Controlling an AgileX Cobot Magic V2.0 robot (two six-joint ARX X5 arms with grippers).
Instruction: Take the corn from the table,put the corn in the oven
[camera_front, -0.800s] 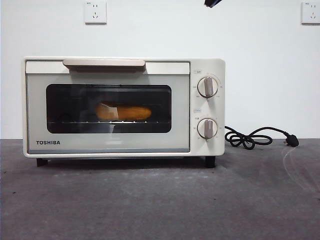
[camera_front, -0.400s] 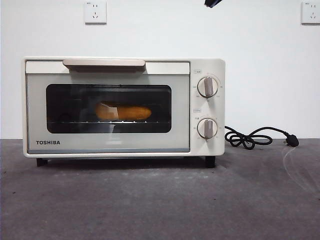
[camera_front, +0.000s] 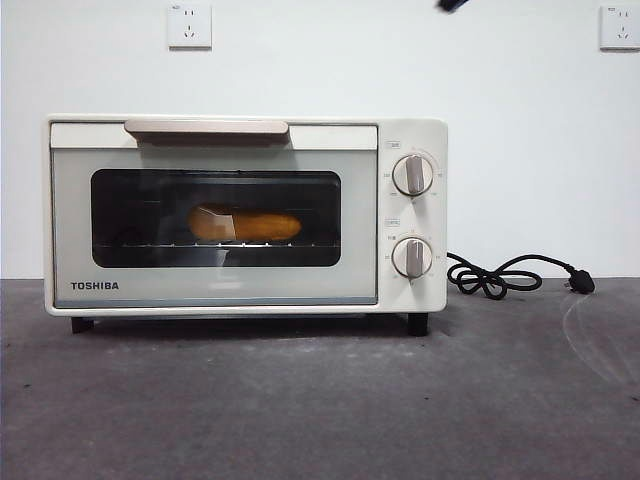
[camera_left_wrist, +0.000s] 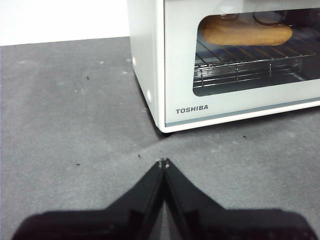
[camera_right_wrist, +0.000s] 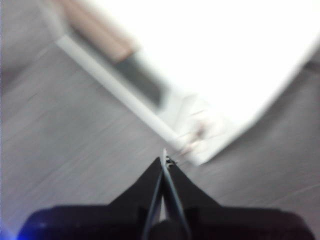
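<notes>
- You can see the oven (camera_front: 245, 215) standing on the table (camera_front: 320, 400). It is a smooth, cream-white box with rounded corners and short black feet.
- Its door is shut. The door has a dark, shiny glass window and a flat bar handle (camera_front: 206, 128) along the top.
- The corn (camera_front: 245, 225) is inside the oven, lying flat on its side on the thin wire rack (camera_left_wrist: 245, 65) behind the glass. It is long, yellow-orange, and narrow at the ends (the glass makes its bumps hard to see).
- On the right side of the oven's front you have 2 round knobs (camera_front: 413, 175), 1 above the other.
- A black cord (camera_front: 510, 275) curls in loops on the table beside the oven and ends in a plug.
- The table is dark grey, dull and a bit rough, with tiny specks on it.
- Your left gripper (camera_left_wrist: 163, 162) sits low over the table near the oven's front corner. Its 2 black pointed jaws are pressed together with nothing between them.
- Your right gripper (camera_right_wrist: 164, 159) is up above the oven, and its picture is blurry. Its jaws are together too, and they hold nothing.
- In the front view, only a small black tip (camera_front: 452, 5) shows at the top edge.
</notes>
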